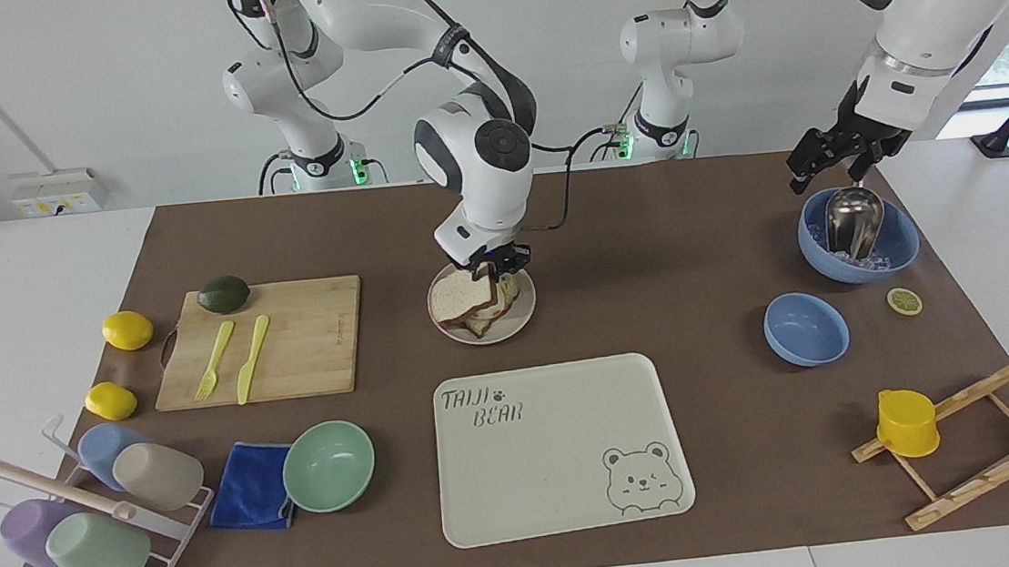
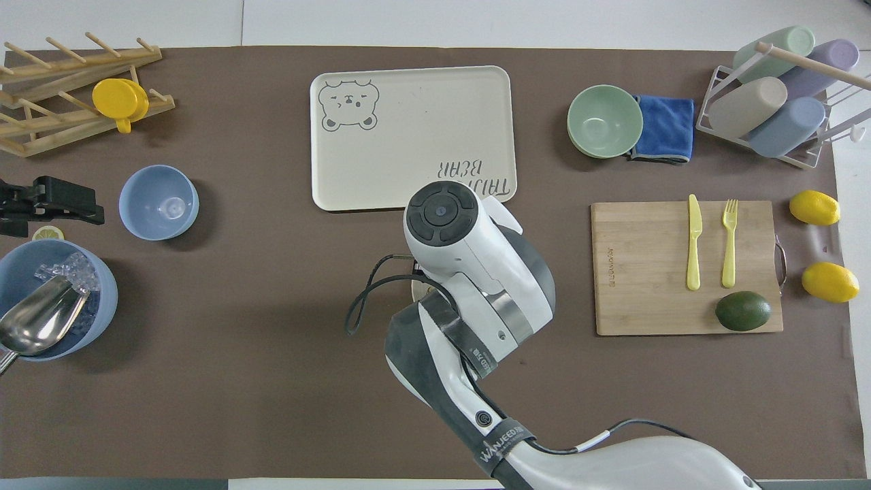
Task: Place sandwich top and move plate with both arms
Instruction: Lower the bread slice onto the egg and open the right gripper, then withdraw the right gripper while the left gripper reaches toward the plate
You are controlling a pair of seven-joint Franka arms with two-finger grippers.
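The sandwich top (image 1: 460, 298), a pale bread slice with a brown crust, lies on the stacked toast on the small round plate (image 1: 521, 318) and hides what is under it. My right gripper (image 1: 489, 268) hangs low over the edge of that slice nearer the robots. In the overhead view the right arm covers the stack, and only a sliver of the plate (image 2: 416, 291) shows. My left gripper (image 1: 832, 159) waits open and empty in the air, over the rim of the large blue bowl (image 1: 899, 253) that holds ice and a metal scoop.
A cream bear tray (image 1: 564, 443) lies farther from the robots than the plate. A cutting board (image 1: 308, 337) with fork, knife and avocado sits toward the right arm's end. A small blue bowl (image 1: 805, 328), a mint bowl (image 1: 329, 465), a cup rack and a wooden rack (image 1: 983, 433) stand around.
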